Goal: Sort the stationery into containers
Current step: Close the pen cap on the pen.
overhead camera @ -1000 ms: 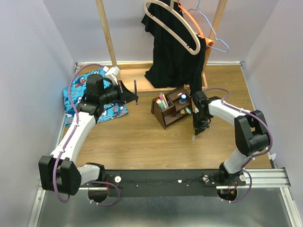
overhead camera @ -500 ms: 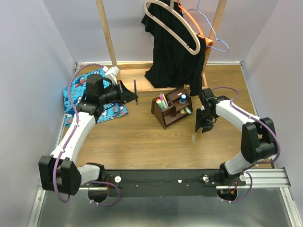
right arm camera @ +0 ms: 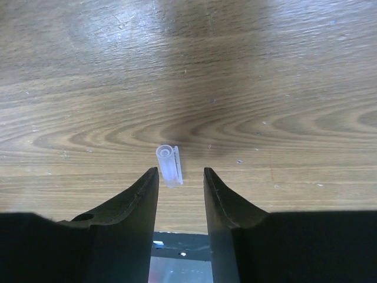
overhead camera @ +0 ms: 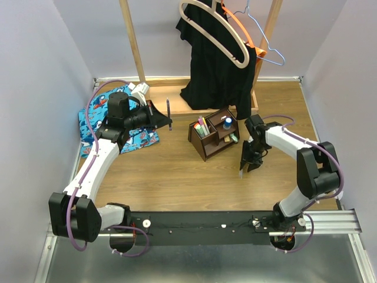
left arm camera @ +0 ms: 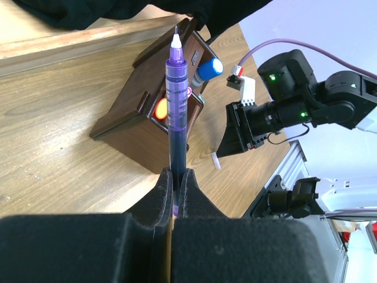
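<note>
My left gripper (left arm camera: 175, 180) is shut on a thin purple pen (left arm camera: 177, 100), which stands upright with its tip up; the top view shows the pen (overhead camera: 169, 111) left of the dark brown organizer (overhead camera: 207, 147). The organizer's slots hold markers (overhead camera: 202, 125) and a small blue bottle (overhead camera: 227, 123). My right gripper (right arm camera: 181, 177) is open just above the table, right of the organizer. A small clear pen cap (right arm camera: 168, 165) lies on the wood just beyond the fingertips, nearer the left finger, and nothing touches it. The left wrist view also shows the cap (left arm camera: 215, 161).
A blue patterned cloth (overhead camera: 134, 140) lies at the back left under my left arm. A wooden rack with a black garment (overhead camera: 218, 65) and hangers stands behind the organizer on a light wooden base (overhead camera: 177, 101). The metal rail (overhead camera: 330, 221) runs along the near edge.
My right gripper was shut a second ago and has opened. It pulled back toward the right, then came down over the clear cap. The left arm and pen have not moved.
</note>
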`<state>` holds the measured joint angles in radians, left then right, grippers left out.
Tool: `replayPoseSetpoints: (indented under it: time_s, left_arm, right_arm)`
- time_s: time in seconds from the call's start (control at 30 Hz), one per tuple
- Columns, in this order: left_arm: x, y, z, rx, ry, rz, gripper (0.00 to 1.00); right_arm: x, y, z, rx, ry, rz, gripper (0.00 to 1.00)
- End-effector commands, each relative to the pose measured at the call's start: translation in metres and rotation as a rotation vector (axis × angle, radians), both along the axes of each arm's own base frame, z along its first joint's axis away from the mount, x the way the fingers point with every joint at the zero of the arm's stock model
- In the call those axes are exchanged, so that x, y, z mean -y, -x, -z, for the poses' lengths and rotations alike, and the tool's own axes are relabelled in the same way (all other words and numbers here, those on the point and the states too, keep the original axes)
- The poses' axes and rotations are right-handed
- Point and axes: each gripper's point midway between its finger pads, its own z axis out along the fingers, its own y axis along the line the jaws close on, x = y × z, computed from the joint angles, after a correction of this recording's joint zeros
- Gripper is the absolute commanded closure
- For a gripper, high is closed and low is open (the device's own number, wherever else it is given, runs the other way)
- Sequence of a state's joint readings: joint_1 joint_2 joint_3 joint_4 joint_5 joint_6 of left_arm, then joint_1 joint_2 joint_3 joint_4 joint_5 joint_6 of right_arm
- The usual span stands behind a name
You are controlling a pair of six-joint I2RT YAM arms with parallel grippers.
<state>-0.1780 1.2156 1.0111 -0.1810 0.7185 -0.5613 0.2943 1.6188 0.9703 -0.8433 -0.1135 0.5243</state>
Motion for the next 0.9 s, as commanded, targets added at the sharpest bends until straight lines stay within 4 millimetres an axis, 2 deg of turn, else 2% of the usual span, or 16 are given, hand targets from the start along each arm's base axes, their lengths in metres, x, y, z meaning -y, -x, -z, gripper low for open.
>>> replayPoseSetpoints:
  time_s: [0.0, 0.4, 0.7, 0.87]
  left_arm:
    - [-0.004, -0.001, -0.002, 0.02, -0.002, -0.016, 1.0]
    - [-0.006, -0.001, 0.003, 0.006, 0.006, -0.023, 1.0]
    - [-0.008, 0.0, 0.004, -0.004, 0.007, -0.03, 1.0]
    - [-0.01, 0.001, 0.006, -0.009, 0.006, -0.035, 1.0]
  right_arm:
    - [-0.006, 0.002, 0.007, -0.029, -0.029, 0.013, 0.57]
    - [-0.007, 0.003, 0.023, -0.069, -0.018, 0.007, 0.59]
    - [-0.006, 0.021, 0.037, -0.158, 0.038, -0.011, 0.63]
    - [-0.007, 0.028, 0.04, -0.177, 0.037, -0.009, 0.71]
